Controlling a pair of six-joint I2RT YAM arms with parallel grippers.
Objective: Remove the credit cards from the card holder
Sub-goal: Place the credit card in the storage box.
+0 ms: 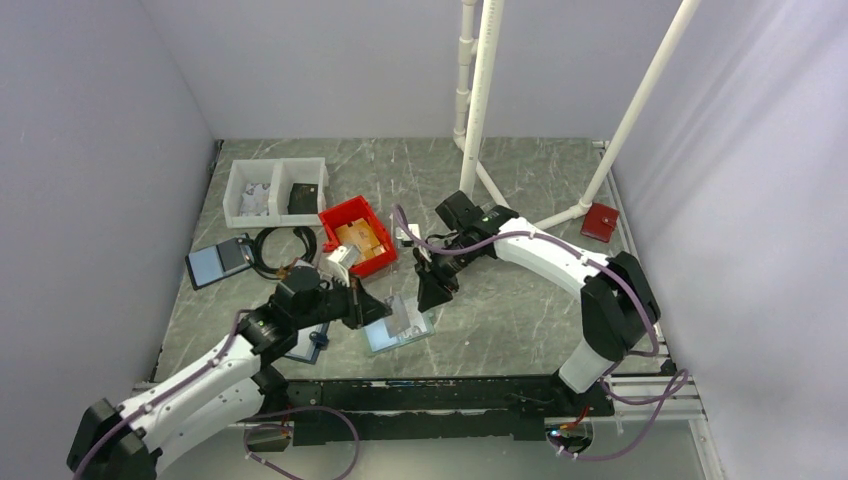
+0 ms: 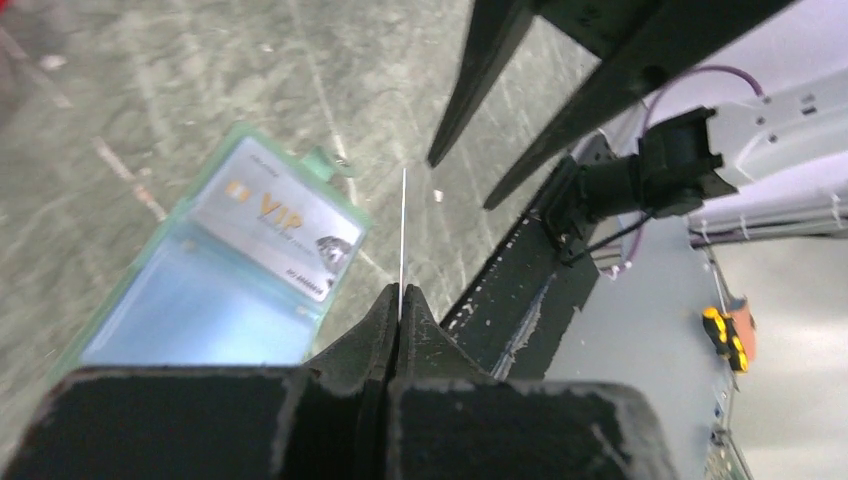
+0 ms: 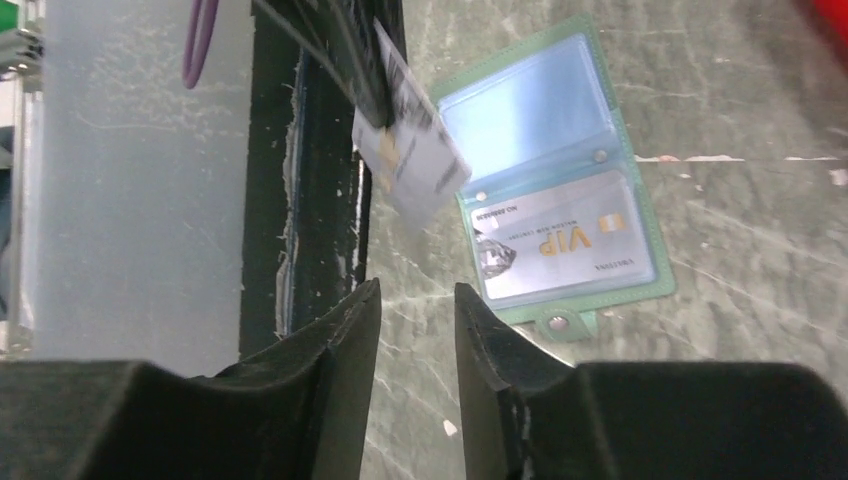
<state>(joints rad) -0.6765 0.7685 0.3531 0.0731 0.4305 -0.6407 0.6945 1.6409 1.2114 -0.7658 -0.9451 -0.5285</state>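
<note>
The card holder (image 1: 412,335) lies open on the table, teal-edged with pale blue pockets (image 3: 540,110). A silver VIP credit card (image 3: 560,240) still sits in one pocket (image 2: 275,230). My left gripper (image 2: 400,295) is shut on another pale credit card (image 3: 410,165), which shows edge-on in the left wrist view (image 2: 403,230) and hangs just above the holder's near side (image 1: 401,317). My right gripper (image 3: 418,290) stands open just beyond that card with nothing between its fingers (image 1: 435,295).
A red bin (image 1: 357,235) and a white two-compartment tray (image 1: 276,190) stand at the back left, with a cable coil (image 1: 280,245) and a dark-edged folder (image 1: 218,262) beside them. A black rail (image 1: 440,395) runs along the near edge. White pipes (image 1: 480,100) rise at the back.
</note>
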